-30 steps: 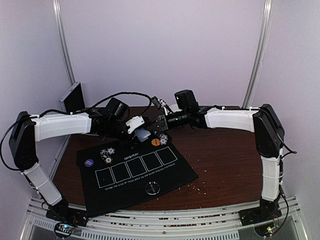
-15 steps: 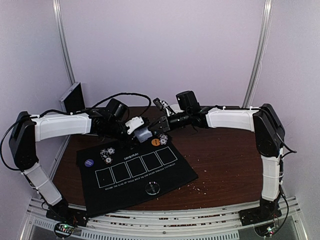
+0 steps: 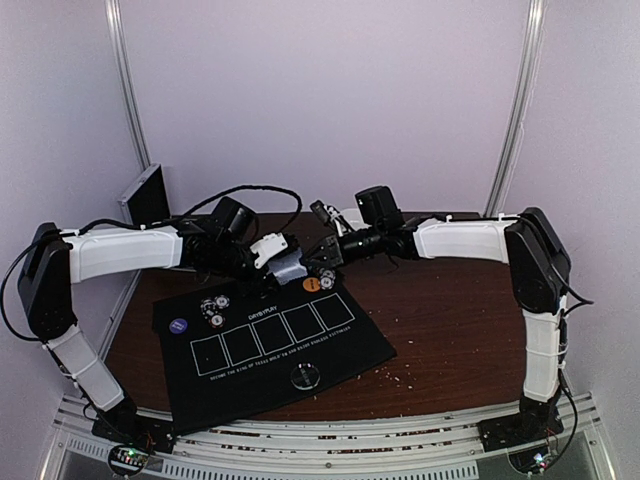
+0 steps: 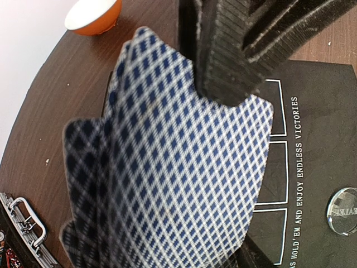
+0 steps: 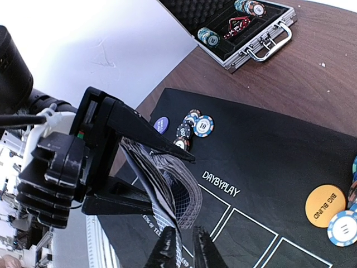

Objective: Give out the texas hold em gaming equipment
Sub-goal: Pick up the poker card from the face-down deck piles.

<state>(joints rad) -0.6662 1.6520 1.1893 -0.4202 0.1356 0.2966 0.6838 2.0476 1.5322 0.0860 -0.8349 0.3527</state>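
Note:
My left gripper point(image 3: 281, 258) is shut on a bent stack of blue-checked playing cards point(image 4: 184, 167), held above the far edge of the black five-box mat point(image 3: 335, 345). My right gripper point(image 5: 186, 252) sits right at the stack's free edge, its fingers a narrow gap apart, and one card's edge runs down beside the left fingertip point(image 5: 167, 251). On the mat lie striped poker chips point(image 5: 192, 125), a purple disc point(image 5: 161, 123), an orange disc point(image 5: 325, 205) and a clear disc point(image 3: 305, 377).
An open metal chip case point(image 5: 245, 28) stands at the table's far left. A white bowl with an orange base point(image 4: 92, 14) sits beyond the mat. More chips point(image 5: 343, 229) lie by the orange disc. Both arms nearly meet over the mat's far edge.
My right gripper has dropped a little and shifted slightly right, and its fingers have stayed at a narrow gap. The left gripper keeps its hold on the cards.

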